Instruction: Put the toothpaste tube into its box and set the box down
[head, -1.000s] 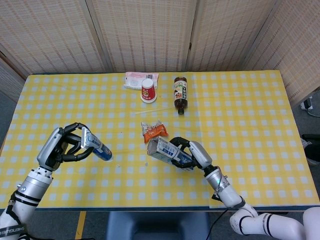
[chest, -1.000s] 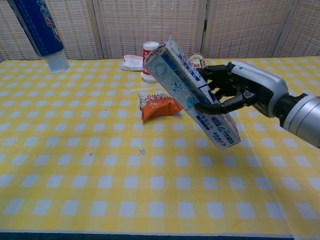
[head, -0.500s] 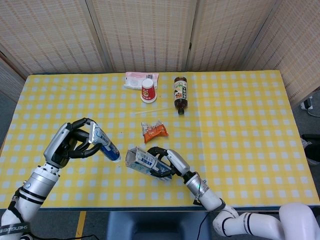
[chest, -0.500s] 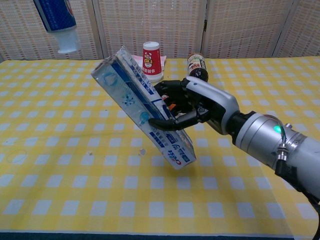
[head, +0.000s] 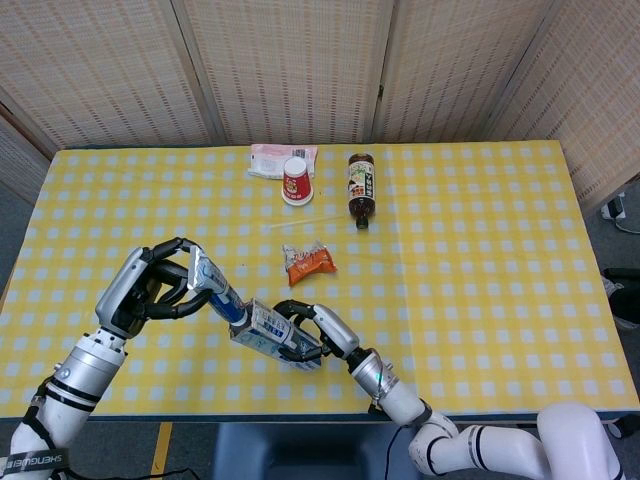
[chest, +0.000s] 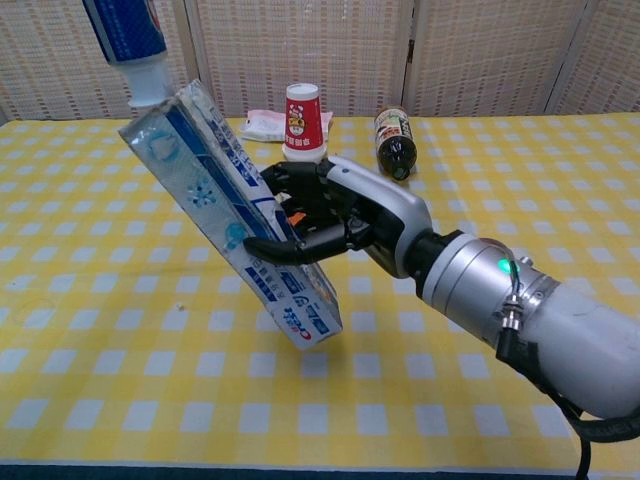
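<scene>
Over the past second the right robot hand (chest: 335, 215), gripping the toothpaste box (chest: 225, 205), swung left across the counter (head: 480, 250) while the left robot hand (head: 150, 290), holding the toothpaste tube (head: 215, 290), came in; the cap now sits at the box's upper open end, both held above the cloth. Judged: insertion is about to start, tube not yet inside. Yellow-and-white checked cloth on the counter; behind lie an orange snack packet (head: 308, 262), a paper cup (head: 296, 180), a brown bottle (head: 360, 187) and a pink pack (head: 270, 157), with woven screens (head: 300, 70) at the back.
</scene>
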